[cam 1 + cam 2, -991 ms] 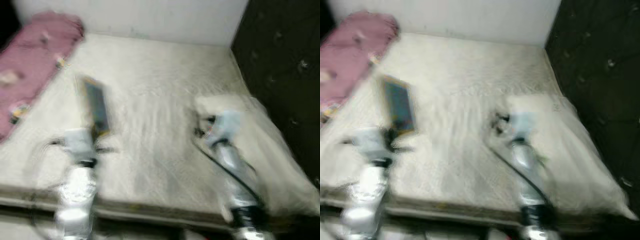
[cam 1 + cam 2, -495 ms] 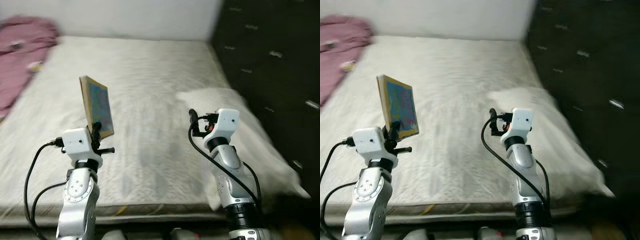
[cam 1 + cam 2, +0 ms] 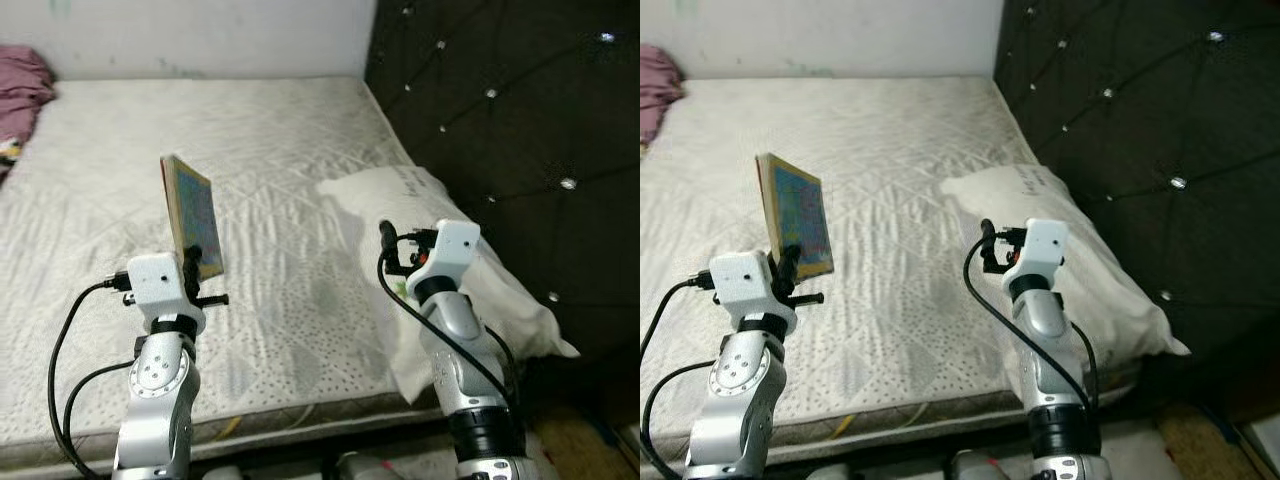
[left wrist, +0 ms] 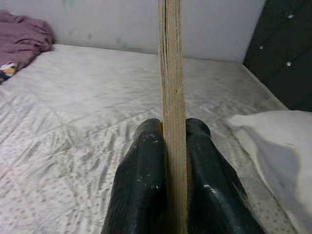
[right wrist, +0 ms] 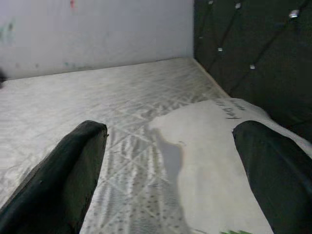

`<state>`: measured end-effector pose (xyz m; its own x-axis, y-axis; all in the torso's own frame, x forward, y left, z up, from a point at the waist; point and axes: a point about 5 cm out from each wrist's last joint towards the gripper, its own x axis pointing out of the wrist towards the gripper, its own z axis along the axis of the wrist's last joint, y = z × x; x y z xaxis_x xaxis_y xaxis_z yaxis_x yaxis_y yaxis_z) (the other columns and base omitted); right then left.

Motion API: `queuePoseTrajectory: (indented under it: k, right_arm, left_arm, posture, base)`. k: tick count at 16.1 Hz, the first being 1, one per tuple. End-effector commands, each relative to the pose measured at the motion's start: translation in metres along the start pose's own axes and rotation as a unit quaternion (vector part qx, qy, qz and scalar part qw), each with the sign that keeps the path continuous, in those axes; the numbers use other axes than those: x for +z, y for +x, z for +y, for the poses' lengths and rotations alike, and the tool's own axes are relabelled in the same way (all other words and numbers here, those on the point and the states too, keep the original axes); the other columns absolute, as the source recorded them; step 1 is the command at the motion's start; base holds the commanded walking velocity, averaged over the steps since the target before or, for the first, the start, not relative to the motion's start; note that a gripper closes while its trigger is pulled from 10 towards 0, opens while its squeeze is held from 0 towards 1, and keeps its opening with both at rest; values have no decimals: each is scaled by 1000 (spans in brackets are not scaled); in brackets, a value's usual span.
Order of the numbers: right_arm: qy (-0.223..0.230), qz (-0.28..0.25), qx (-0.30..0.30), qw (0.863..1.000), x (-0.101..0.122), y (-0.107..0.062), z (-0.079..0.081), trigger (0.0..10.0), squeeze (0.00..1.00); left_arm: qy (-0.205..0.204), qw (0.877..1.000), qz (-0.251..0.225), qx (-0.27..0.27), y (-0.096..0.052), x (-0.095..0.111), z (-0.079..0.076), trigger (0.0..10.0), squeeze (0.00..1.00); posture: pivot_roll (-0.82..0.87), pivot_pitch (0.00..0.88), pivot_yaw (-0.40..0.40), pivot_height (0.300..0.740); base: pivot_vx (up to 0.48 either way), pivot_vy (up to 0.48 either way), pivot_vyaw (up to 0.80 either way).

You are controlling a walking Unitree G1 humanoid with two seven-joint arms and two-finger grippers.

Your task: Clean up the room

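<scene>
Book (image 3: 193,215) is what matters from where I stand: a thin one with a colourful cover, held upright above the mattress (image 3: 270,180) by the left gripper (image 4: 173,131), whose jaws are pressed against its two faces, pinching the lower edge. It looks light and fairly stiff, though a grip so low on a tall flat thing could let it tip or swing; I would judge a hold nearer its middle steadier, and the cover may be slick. The right gripper (image 5: 170,161) hovers over the white pillow (image 3: 450,250), jaws spread wide with nothing between them. That pillow lies along the bed's side by the dark tufted headboard (image 3: 500,120), soft and easy to bunch. Far off at the bed's corner a pink blanket (image 3: 22,85) sits crumpled against the pale wall (image 3: 200,35). Where the book should go I cannot tell.
</scene>
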<state>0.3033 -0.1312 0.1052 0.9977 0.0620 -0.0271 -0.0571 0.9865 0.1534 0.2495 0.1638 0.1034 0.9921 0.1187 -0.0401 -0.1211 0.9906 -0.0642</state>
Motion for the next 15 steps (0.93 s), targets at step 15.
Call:
queuePoseTrajectory:
  k: [15]
  right_arm:
    - [-3, -8, 10, 1000, 4, 0, -1, 10000, 0]
  left_arm:
    - [-18, 1000, -9, -11, -2, 4, -3, 10000, 0]
  posture:
    - [-19, 13, -38, 690]
  base:
    - [0, 0, 0]
